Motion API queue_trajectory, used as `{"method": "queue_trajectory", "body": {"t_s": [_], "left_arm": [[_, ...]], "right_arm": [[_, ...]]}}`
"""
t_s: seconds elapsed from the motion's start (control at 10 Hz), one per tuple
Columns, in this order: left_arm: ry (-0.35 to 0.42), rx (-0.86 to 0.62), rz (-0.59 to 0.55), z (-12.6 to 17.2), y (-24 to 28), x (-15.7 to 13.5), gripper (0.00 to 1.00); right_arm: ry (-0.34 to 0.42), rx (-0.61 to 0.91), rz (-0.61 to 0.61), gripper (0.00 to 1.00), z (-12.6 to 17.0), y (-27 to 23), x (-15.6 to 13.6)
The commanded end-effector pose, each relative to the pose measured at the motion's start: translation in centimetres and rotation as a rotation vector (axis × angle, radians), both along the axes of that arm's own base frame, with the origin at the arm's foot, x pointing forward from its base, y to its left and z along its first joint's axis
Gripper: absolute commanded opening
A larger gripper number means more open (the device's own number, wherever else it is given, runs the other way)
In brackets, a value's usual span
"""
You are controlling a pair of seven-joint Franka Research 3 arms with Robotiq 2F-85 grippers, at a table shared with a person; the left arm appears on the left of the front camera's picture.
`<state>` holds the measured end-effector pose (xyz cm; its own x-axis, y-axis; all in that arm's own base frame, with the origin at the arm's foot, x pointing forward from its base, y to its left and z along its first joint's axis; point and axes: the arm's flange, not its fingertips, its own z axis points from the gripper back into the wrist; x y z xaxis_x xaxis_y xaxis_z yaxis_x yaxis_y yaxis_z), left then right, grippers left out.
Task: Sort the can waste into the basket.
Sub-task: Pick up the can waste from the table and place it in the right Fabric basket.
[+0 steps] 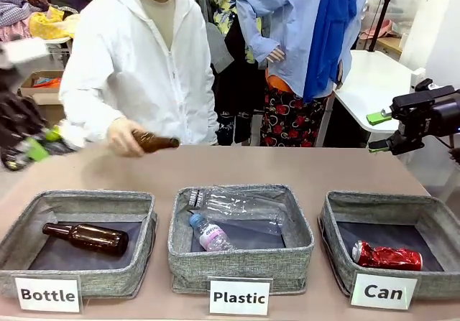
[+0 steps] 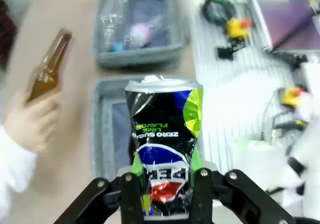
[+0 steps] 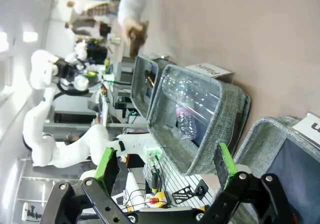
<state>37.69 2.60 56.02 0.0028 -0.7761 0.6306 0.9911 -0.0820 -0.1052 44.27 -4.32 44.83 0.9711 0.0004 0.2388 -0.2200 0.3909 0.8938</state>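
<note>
Right now my left gripper (image 2: 162, 194) is clamped on the black-and-blue can (image 2: 164, 139), its long axis running straight out along my fingers — I judge the Can basket (image 1: 338, 253) lies well across the table, nearer my right gripper (image 1: 379, 131), which hangs with jaws apart above that far side. Inside the basket lies the red can (image 1: 388, 256). Beyond, a person's hand (image 1: 126, 136) holds a brown bottle (image 1: 157, 142).

so there's a brown bottle (image 1: 86, 238) lying in the "Bottle" bin (image 1: 21, 235), and two clear plastic bottles (image 1: 237, 210) in the "Plastic" bin (image 1: 244, 260).
</note>
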Motion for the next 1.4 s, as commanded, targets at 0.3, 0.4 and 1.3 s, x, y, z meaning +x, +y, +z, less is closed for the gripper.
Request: {"method": "queue_trajectory", "body": {"t_s": [0.3,0.4,1.3], "left_arm": [[-0.140,-0.348,-0.104,2.8,16.4,-6.7,0.37],[-0.174,-0.385,-0.073,1.7,17.5,-8.5,0.37],[-0.003,-0.265,0.182,2.4,-0.5,-3.1,0.37]], "right_arm": [[-0.020,-0.010,0.003,1.00,0.1,-0.2,0.1],[-0.020,-0.010,0.003,1.00,0.1,-0.2,0.1],[-0.141,-0.251,0.038,1.00,7.8,-1.5,-5.1]]}}
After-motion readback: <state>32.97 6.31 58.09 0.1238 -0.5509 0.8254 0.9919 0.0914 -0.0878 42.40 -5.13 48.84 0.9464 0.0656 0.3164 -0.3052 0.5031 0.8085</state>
